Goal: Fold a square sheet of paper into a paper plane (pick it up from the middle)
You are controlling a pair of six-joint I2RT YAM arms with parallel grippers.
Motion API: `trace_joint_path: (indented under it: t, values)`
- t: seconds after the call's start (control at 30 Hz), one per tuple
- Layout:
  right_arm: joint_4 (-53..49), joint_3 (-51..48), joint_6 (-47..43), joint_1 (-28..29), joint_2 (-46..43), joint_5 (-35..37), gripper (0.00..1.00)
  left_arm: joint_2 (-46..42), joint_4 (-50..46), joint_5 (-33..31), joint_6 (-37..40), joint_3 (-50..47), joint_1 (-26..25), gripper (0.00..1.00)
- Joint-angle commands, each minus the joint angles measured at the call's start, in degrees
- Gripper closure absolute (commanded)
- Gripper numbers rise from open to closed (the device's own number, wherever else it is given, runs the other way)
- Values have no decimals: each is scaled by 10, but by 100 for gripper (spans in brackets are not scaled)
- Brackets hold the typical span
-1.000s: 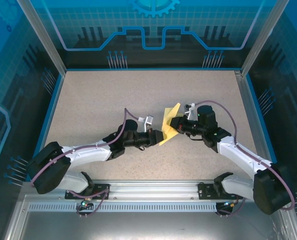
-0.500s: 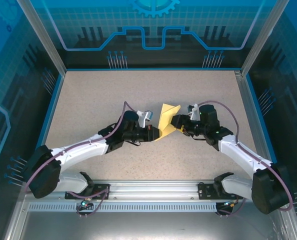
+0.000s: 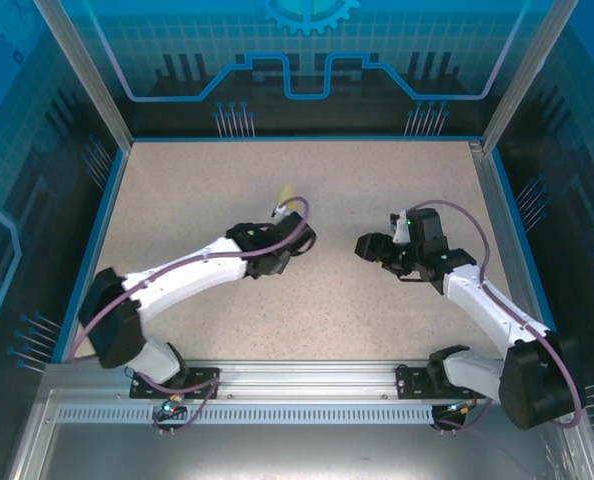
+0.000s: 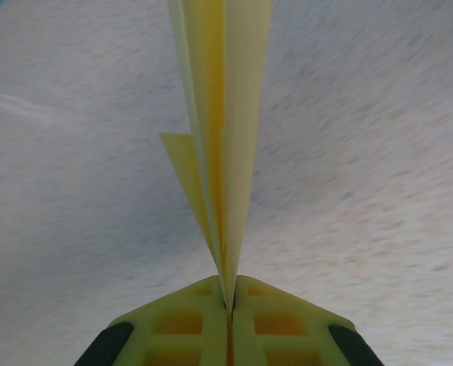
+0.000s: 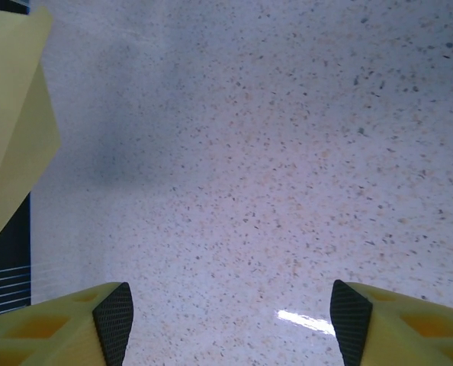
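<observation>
**A:** Where is the paper plane?

**B:** It is clamped in the left gripper, whose jaws are together on its folded edge. In the left wrist view the layers rise toward the top of the frame as a narrow wedge. From above it is a small yellow sliver just above centre, apparently held clear of the desk.

**A:** Why pinch it at the spine?

**B:** My guess is that it keeps the creased layers stacked so the folds cannot spring open.

**A:** And the right gripper?

**B:** Its jaws are apart with nothing between them. It sits right of centre in the overhead view, well apart from the paper. A corner of the paper shows at the upper left of its wrist view.

**A:** What's the count?

**B:** One paper and two grippers, with one gripper holding.
</observation>
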Motion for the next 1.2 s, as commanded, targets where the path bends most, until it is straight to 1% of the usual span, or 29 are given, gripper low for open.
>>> trace_joint_path:
  t: [0.0, 0.07, 0.17, 0.37, 0.47, 0.57, 0.7, 0.83, 1.0, 1.1, 1.17]
  values:
    - [-23, 14, -33, -18, 9, -2, 27, 60, -106, -154, 31, 32, -39, 93]
    - [-20, 14, -37, -27, 13, -14, 27, 99, -104, -166, 43, 41, -64, 92]
    - [-16, 16, -45, -42, 16, -35, 27, 149, -78, -161, 67, 41, -99, 91]
    - [-24, 20, -63, -63, 18, -57, 26, 233, -9, -108, 112, 36, -147, 89]
    - [-24, 23, -67, -68, 22, -67, 26, 256, 17, -80, 126, 38, -163, 88]
    - [-24, 28, -70, -70, 28, -73, 26, 265, 37, -45, 131, 37, -170, 84]
    - [-22, 32, -71, -71, 37, -79, 26, 260, 64, 22, 133, 24, -170, 76]
    - [-15, 33, -71, -70, 44, -90, 26, 235, 90, 91, 132, 6, -170, 64]
    - [-15, 28, -75, -68, 47, -98, 27, 184, 110, 183, 122, -12, -160, 44]
    - [-9, 20, -72, -63, 47, -106, 27, 132, 120, 269, 105, -29, -140, 35]
    - [-6, 15, -69, -55, 47, -105, 28, 89, 124, 341, 92, -44, -120, 33]
